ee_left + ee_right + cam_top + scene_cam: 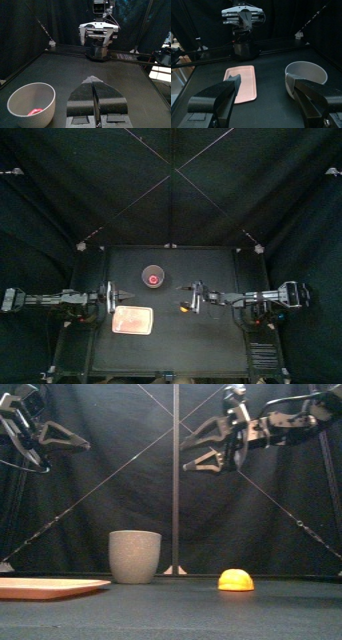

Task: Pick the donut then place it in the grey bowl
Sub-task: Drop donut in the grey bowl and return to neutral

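Closing stage of the donut transfer. The grey bowl [134,556], a tall speckled cup, stands upright near the middle of the surface [174,612], toward the back. Inside it lies what is probably the donut [35,111]. From above it shows as a red spot within the rim, and from the left wrist as a pink edge at the bottom of the cup; too little of it shows to make out a ring. The right pincer [264,86] hangs above the surface, just to the right of the bowl, its jaws spread wide with nothing between them. The left pincer [93,80] rests raised at the left side, jaws drawn together and empty. The pink tray [40,588] lies flat and bare at the front left, apart from the bowl. A small orange-yellow toy [235,580] sits on the surface in front of and to the right of the bowl, with neither arm touching it. Judged from this layout, picking and placing are both done; what is left, at most, is for the right arm to draw clear.
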